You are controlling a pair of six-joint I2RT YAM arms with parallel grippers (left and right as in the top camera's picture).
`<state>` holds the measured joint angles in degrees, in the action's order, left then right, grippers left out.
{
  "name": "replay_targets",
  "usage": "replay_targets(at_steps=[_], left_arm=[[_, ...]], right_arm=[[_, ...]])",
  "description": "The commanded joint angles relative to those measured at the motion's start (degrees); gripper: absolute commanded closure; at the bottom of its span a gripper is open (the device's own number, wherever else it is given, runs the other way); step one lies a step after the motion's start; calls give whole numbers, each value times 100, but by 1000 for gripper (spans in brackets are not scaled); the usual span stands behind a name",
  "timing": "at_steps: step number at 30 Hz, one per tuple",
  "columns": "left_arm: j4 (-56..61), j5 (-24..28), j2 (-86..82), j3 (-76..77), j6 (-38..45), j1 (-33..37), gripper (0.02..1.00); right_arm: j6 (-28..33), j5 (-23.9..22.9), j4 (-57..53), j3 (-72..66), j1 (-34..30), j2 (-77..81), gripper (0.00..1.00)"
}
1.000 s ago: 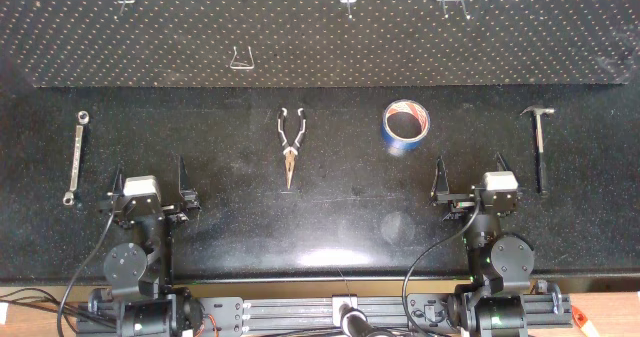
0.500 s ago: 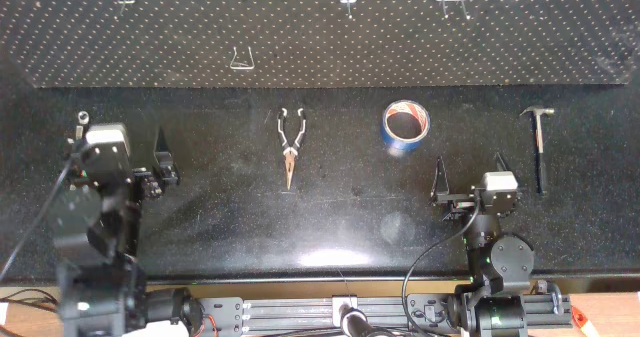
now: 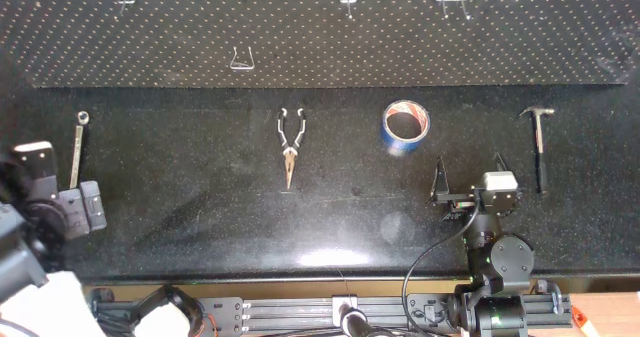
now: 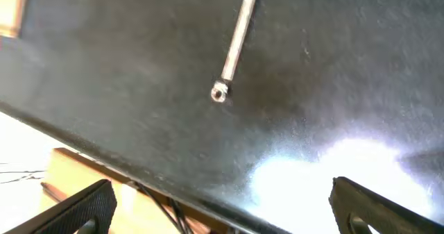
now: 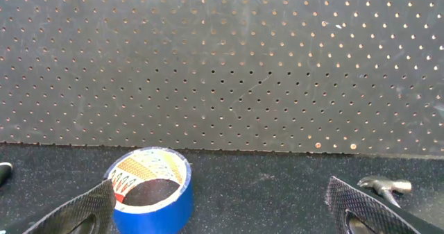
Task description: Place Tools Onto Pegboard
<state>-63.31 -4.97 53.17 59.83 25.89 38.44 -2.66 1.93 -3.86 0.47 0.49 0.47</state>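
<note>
Steel wrench (image 4: 237,32), left end effector (image 4: 220,185) spread nearby

i count four things lying on the counter (image 3: 200,212): one wrench (image 3: 76,152), one pair of pliers (image 3: 290,142), one roll of tape (image 3: 405,125) and one hammer (image 3: 540,149). behind them i see one pegboard (image 3: 320,42), carrying four hooks (image 3: 241,59).
</note>
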Motion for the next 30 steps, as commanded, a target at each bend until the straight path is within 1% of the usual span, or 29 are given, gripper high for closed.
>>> replay_targets(at_steps=[1, 5, 9, 12, 14, 16, 21, 23, 27, 30], left_arm=[[-87, 997, 918, 109, 807, 990, 25], [398, 1082, 2048, 109, 813, 994, 25], [1635, 1102, 2920, 109, 807, 992, 23], [2118, 1497, 3399, 109, 800, 994, 23], [2225, 1888, 3657, 109, 800, 992, 25], [2225, 2149, 3672, 109, 715, 992, 23], [2446, 2146, 3672, 109, 719, 994, 25], [2588, 1864, 3672, 109, 717, 994, 25], [2914, 1856, 3759, 109, 717, 992, 25], [3060, 1915, 4157, 109, 715, 992, 23]], right_arm=[[17, 17, -15, -24, 31, -42, 18], [17, 17, -15, -24, 31, -42, 18], [17, 17, -15, -24, 31, -42, 18], [17, 15, -15, -24, 31, -42, 18], [17, 17, -15, -24, 31, -42, 18], [17, 17, -15, -24, 31, -42, 18], [17, 15, -15, -24, 31, -42, 20], [17, 17, -15, -24, 31, -42, 18], [17, 15, -15, -24, 31, -42, 18], [17, 15, -15, -24, 31, -42, 18]])
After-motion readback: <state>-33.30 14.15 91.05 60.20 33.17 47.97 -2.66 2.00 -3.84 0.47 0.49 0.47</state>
